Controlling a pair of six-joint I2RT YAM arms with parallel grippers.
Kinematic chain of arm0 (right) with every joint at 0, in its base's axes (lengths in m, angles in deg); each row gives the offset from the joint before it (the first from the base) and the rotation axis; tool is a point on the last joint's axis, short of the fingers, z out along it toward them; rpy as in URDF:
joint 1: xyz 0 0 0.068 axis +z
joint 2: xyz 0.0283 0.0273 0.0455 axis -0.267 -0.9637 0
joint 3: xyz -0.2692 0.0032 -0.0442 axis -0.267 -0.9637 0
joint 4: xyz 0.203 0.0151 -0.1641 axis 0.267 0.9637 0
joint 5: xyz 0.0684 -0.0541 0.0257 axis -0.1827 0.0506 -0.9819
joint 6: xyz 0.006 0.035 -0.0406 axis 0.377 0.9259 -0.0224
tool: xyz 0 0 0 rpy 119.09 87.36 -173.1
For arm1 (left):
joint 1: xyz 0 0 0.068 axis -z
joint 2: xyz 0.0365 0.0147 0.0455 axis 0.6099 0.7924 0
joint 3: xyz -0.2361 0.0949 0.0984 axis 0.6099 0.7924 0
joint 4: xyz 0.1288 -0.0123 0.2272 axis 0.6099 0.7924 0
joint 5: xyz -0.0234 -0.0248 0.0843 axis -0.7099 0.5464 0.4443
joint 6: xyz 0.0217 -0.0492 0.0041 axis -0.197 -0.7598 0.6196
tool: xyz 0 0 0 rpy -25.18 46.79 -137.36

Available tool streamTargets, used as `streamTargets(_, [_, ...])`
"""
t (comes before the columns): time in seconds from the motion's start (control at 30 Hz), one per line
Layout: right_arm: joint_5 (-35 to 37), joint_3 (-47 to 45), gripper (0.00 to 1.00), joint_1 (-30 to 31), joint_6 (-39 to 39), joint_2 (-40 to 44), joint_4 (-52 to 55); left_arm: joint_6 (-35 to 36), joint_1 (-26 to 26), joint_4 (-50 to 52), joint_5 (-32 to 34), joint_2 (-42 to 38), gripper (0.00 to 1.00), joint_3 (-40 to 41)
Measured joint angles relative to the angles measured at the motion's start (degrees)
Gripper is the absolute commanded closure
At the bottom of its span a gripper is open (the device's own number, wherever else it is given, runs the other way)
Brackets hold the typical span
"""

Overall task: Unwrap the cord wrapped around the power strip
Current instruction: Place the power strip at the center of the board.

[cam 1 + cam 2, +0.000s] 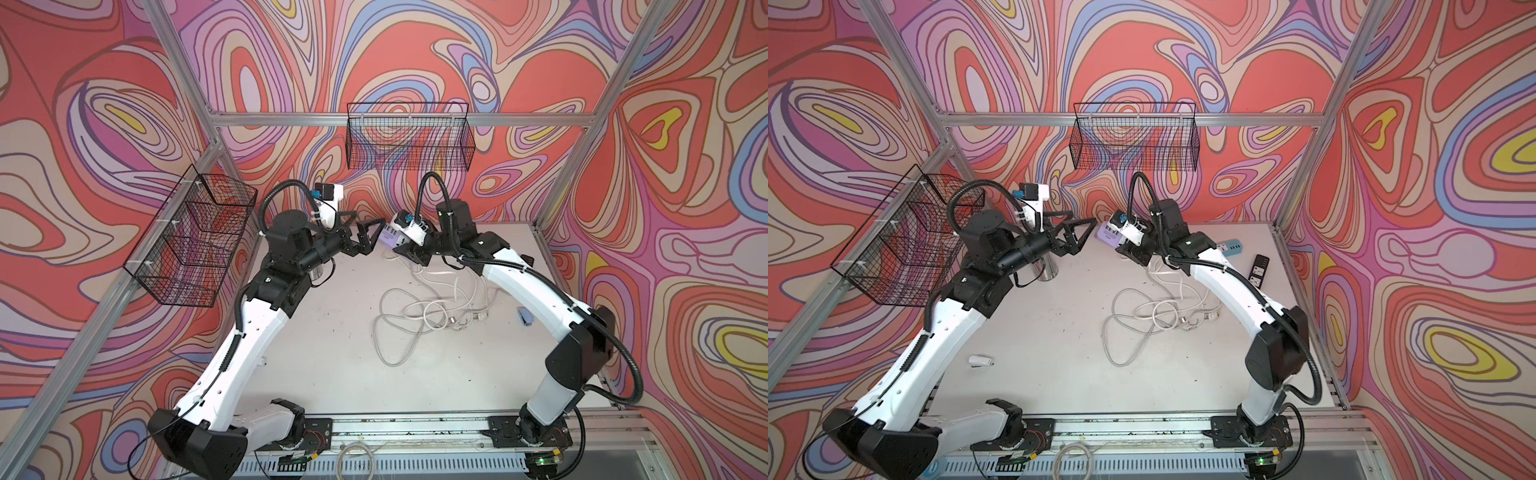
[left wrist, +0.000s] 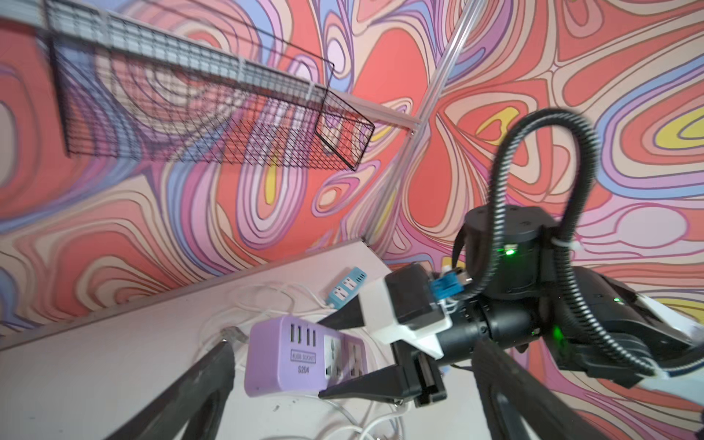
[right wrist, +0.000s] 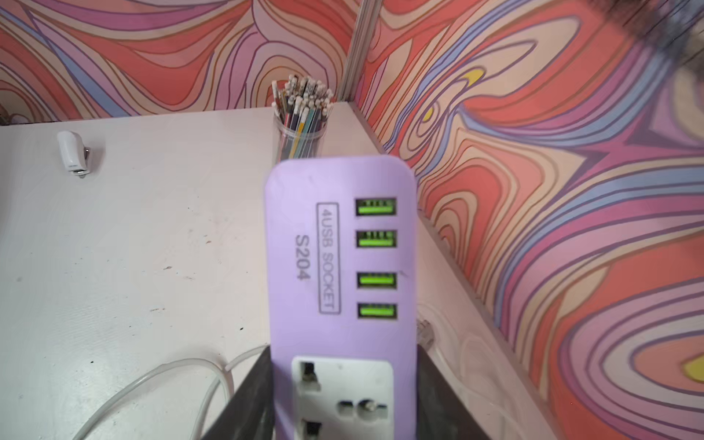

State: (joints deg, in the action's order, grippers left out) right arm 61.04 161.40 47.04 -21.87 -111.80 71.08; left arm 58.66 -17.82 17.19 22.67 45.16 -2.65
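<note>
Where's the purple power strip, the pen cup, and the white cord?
purple power strip (image 3: 343, 263): right wrist view, its face beside the USB ports.
pen cup (image 3: 301, 124): right wrist view, the pens inside.
white cord (image 1: 434, 316): a top view, the tangled middle loops.

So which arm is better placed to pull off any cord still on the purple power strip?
Left, probably: the left end effector is open and empty beside the power strip, while the right end effector is shut on it. The cord lies in loose loops.
</note>
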Motion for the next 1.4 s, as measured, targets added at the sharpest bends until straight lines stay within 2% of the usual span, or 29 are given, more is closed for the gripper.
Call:
streamTargets(0.17, [-2.45, 3.06, 0.87, -0.02, 2.03, -10.8, -1.46, 4.83, 0.0, -0.09, 7.17, -5.55, 0.0, 3.58])
streamTargets(0.3, [-4.28, 7.85, 0.86, 0.13, 3.43, -18.84, -2.29, 6.82, 0.0, -0.42, 10.47, -8.24, 0.0, 6.69])
streamTargets(0.6, [-6.23, 17.07, 0.87, 0.92, 5.9, -31.69, -4.72, 9.01, 0.0, -0.94, 14.23, -12.35, 0.0, 13.14])
streamTargets(0.87, [-6.51, 21.16, 0.84, 1.05, 6.95, -39.65, -5.46, 9.18, 0.0, -1.73, 15.8, -15.04, 0.0, 16.09])
streamTargets(0.93, [-6.51, 21.59, 0.75, 1.05, 7.17, -40.52, -5.79, 9.42, 0.0, -1.81, 16.17, -15.45, 0.0, 16.41])
streamTargets(1.13, [-6.36, 21.62, 0.19, 1.05, 7.45, -40.79, -6.45, 9.51, 0.0, -2.23, 16.87, -15.65, 0.0, 17.22])
streamTargets(1.23, [-6.05, 21.53, 0.09, 1.05, 7.93, -40.79, -7.39, 9.49, 0.0, -2.32, 17.42, -15.65, 0.0, 17.79])
streamTargets(1.4, [-5.68, 20.15, 0.03, 1.05, 8.76, -40.44, -9.31, 9.44, 0.0, -3.13, 18.36, -15.74, 0.0, 18.97])
